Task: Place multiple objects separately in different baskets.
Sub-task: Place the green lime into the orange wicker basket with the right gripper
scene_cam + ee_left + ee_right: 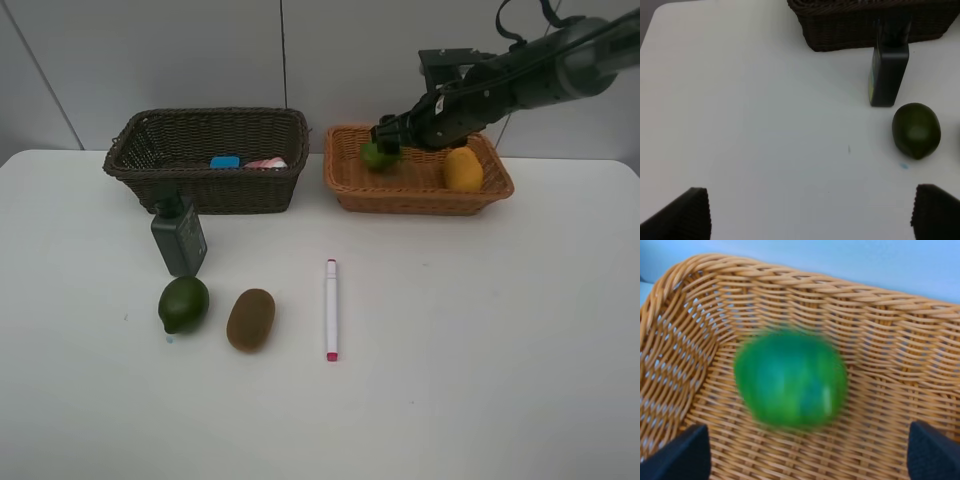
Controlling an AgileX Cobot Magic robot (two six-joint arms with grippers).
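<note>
Our right gripper (385, 138) gapes wide over the tan basket (420, 200), so the blurred, seemingly loose green fruit (790, 382) could bounce against the mango (463, 170) or our fingers (682, 452).

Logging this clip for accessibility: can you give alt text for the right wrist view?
A blurred green round fruit is inside the light wicker basket, near one of its corners. The right tool is open, its dark fingertips spread wide to either side, clear of the fruit.

Green fruit (790, 382) blurred, pink bottle (266, 162) half hidden behind dark basket (205, 190) wall
</note>
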